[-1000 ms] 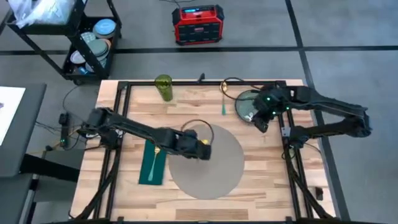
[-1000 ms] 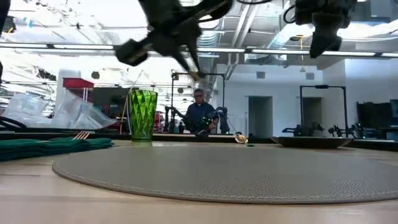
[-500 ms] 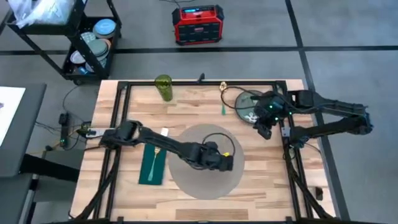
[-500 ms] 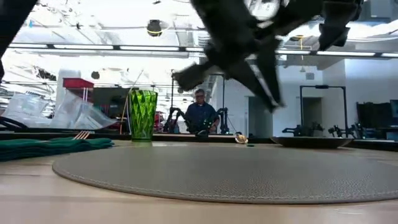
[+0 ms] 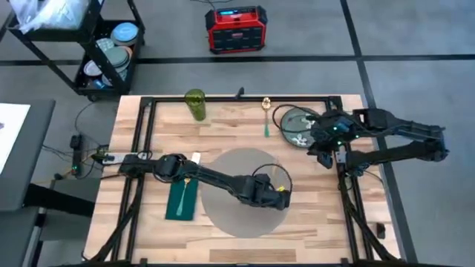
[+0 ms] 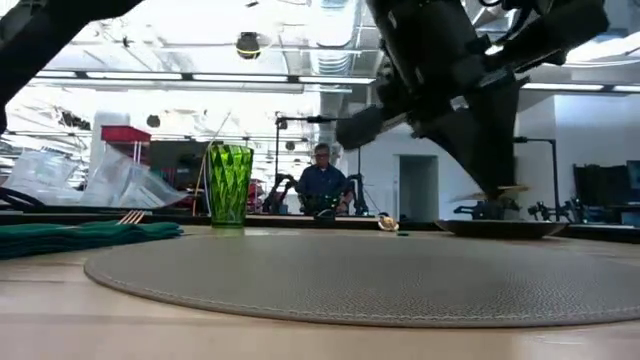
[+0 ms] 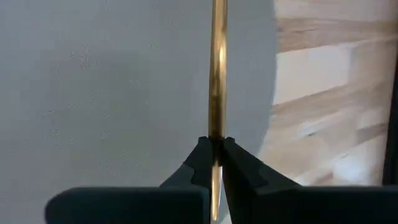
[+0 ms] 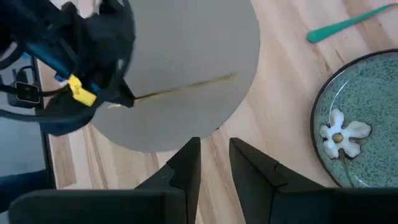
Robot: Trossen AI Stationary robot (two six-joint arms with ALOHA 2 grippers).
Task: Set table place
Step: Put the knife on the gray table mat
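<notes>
Left claw [image 5: 280, 194] grips a slim gold utensil [image 7: 217, 81] above the round grey mat [image 5: 223, 211], mid-table [image 5: 319, 215]. Right claw [image 5: 323, 152] hovers, fingers parted, beside the green floral plate [image 5: 293, 126].

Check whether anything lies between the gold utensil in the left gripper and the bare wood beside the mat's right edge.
Nothing visible does. The left gripper is shut on the gold utensil over the round mat near its right edge; the table beyond is bare. The floral plate sits farther back, under the right gripper.

Grey floor [image 5: 415, 44] with a red case [image 5: 236, 30], black cart [image 5: 104, 52]; seemingly bright ceiling lights [image 6: 150, 75].
</notes>
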